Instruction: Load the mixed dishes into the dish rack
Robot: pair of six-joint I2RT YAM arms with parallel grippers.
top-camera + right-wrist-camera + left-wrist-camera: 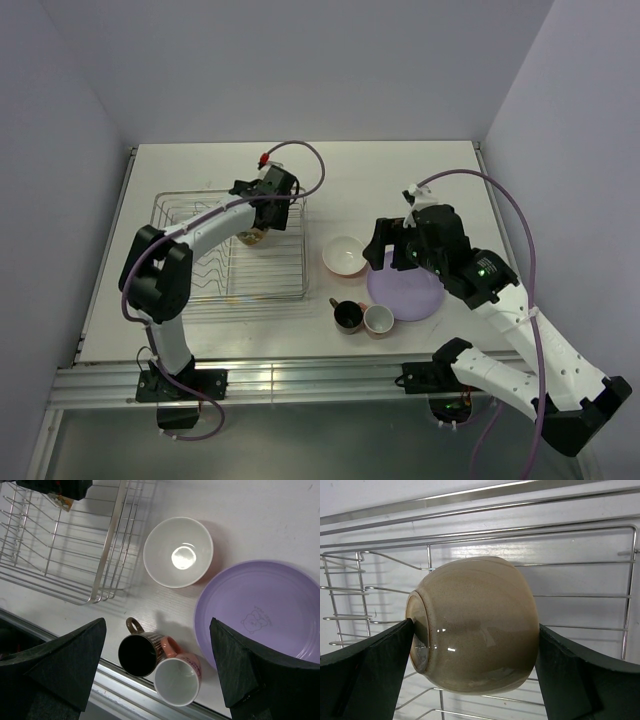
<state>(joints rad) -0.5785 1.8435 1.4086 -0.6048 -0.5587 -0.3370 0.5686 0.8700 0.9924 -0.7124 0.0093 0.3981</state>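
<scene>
The left gripper (476,630) has its fingers spread wide with the beige bowl (480,600) lying on its side between them, inside the dish rack (240,297). Both fingertips sit right at the bowl's sides, and I cannot tell whether they press on it. The right gripper (157,625) hovers with its jaws wide apart and nothing between them. Below its gap the dark cup (137,655) and pink cup (177,677) stand touching. The lilac plate (260,610) lies under its right finger, and the white bowl (178,551) sits just ahead of the fingertips.
</scene>
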